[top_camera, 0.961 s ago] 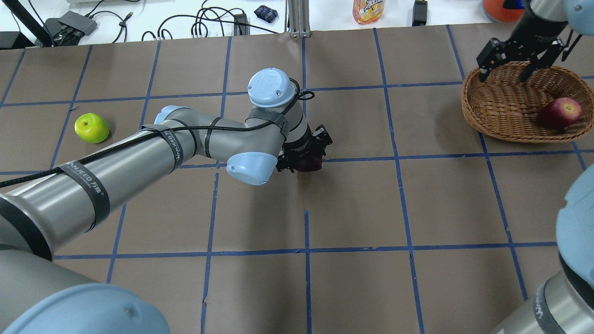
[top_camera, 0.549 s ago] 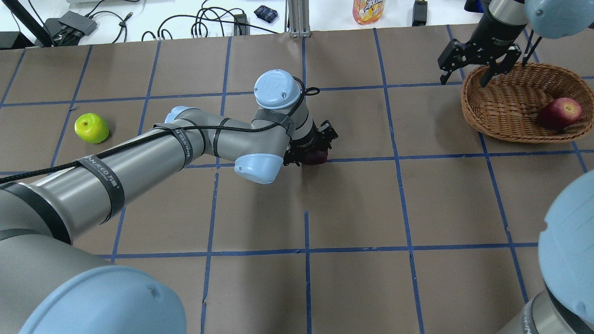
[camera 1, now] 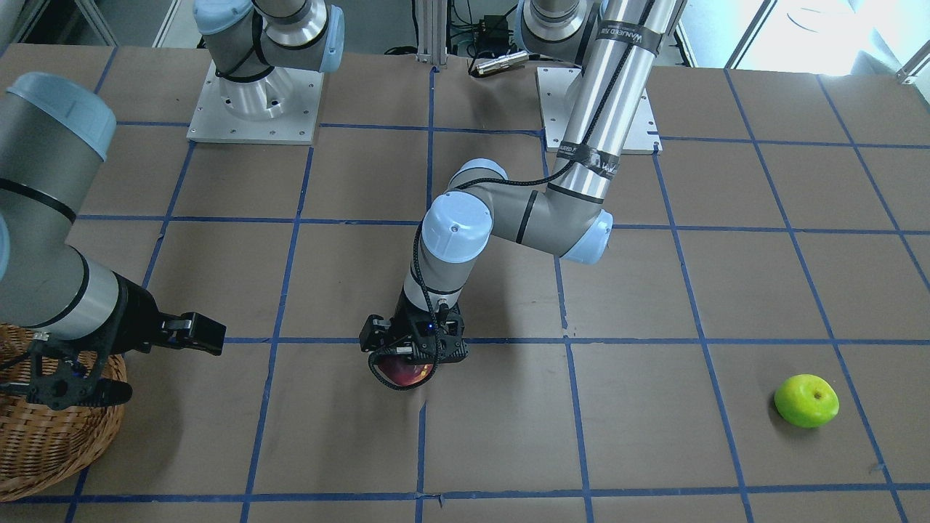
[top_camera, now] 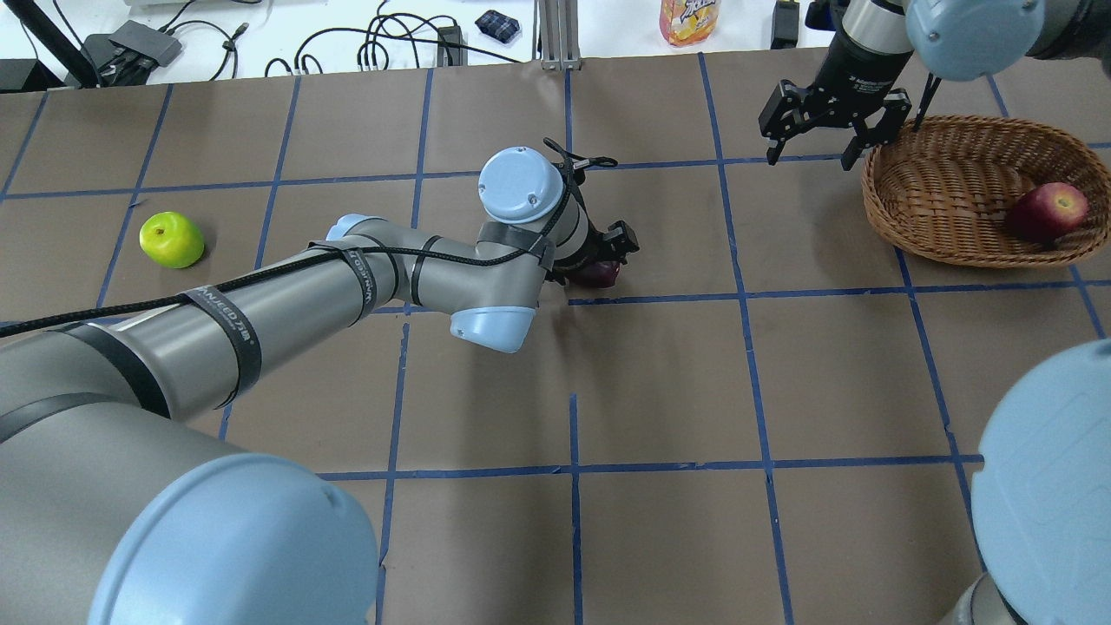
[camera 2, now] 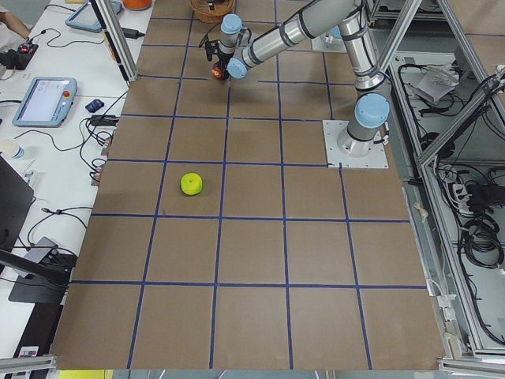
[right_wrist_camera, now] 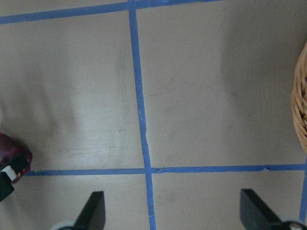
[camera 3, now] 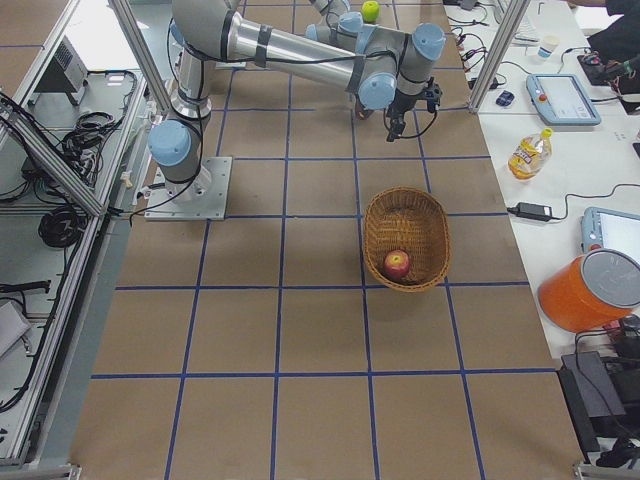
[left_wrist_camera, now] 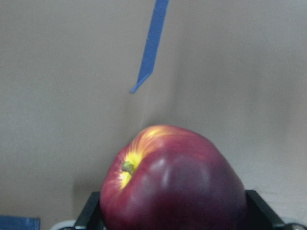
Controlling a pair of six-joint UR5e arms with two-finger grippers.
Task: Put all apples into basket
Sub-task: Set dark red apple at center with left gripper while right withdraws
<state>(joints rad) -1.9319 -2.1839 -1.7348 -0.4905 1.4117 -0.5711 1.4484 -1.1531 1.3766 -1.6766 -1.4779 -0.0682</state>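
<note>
My left gripper [top_camera: 601, 265] is open around the dark maroon apple [top_camera: 601, 275] near the table's middle; the apple fills the left wrist view [left_wrist_camera: 172, 184] and also shows in the front view [camera 1: 405, 374]. The red apple [top_camera: 1046, 211] lies in the wicker basket [top_camera: 907, 213] at the far right. The lime green apple [top_camera: 172, 240] lies alone at the far left, also seen in the front view [camera 1: 806, 400]. My right gripper [top_camera: 809, 161] is open and empty, just left of the basket's rim, and its wrist view shows the basket's edge [right_wrist_camera: 301, 96].
A juice bottle [top_camera: 690, 19] and cables lie beyond the table's far edge. An orange container [camera 3: 590, 290] stands off the table near the basket. The arm bases [camera 1: 254, 109] sit at the robot's side of the table.
My left gripper has carried the maroon apple a little to the right and farther away. My right gripper has moved left, from over the basket to outside its left rim.
</note>
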